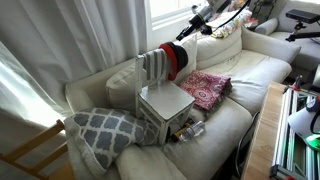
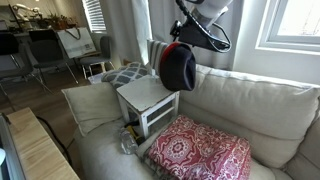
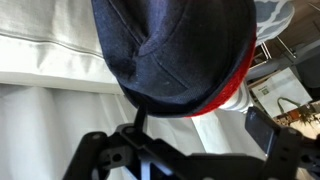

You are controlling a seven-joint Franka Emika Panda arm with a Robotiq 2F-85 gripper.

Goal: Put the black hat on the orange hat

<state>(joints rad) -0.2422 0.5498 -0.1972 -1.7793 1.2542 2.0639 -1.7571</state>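
Observation:
The black hat (image 2: 183,70) sits over the orange hat (image 1: 179,62), on the backrest of the small white chair (image 2: 148,96). In the wrist view the black hat (image 3: 170,45) fills the top of the picture, and only a red-orange edge of the orange hat (image 3: 232,97) shows under its rim. My gripper (image 3: 200,130) is open and empty, with its fingers apart just off the black hat. In both exterior views the gripper (image 2: 192,30) (image 1: 188,34) hangs close above the hats.
A grey-and-white striped cloth (image 1: 152,66) lies behind the hats. A flat red patterned cloth (image 2: 200,152) lies on the sofa seat. A grey patterned pillow (image 1: 105,128) sits beside the chair. Small items (image 1: 188,128) lie in front of the chair. A window is behind the sofa.

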